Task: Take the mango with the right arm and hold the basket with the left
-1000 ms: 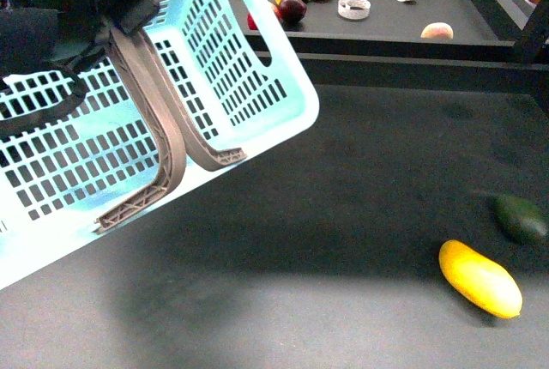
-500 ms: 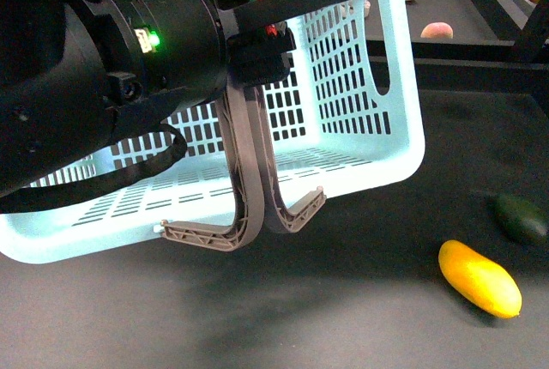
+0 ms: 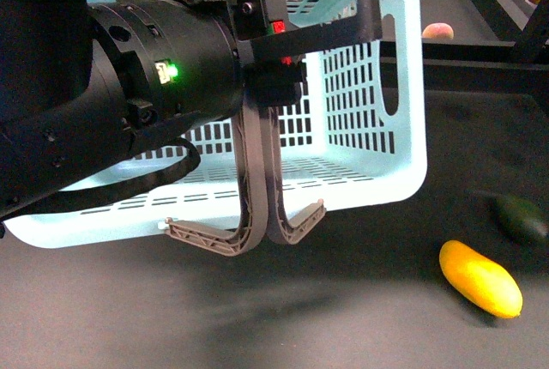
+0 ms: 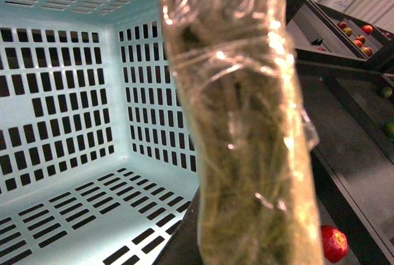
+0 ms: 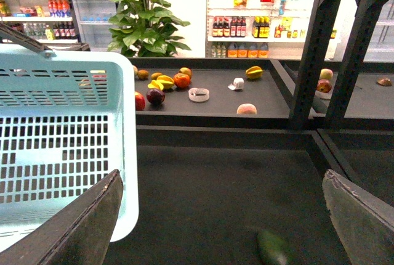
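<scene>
on the dark table the mango lies free near a green fruit. the left gripper clamps the raised basket by its handles; the right gripper gapes wide, empty. a glancing pinch could roll the mango.

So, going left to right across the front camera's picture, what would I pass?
The bulky black left arm → the grey-brown handles → the light blue basket → the yellow mango → a dark green fruit.

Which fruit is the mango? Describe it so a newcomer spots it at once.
On the dark table, look past the light blue basket toward the robot's right. The mango lies there near a dark green fruit. It is the bright yellow, elongated one, nearer the camera.
</scene>
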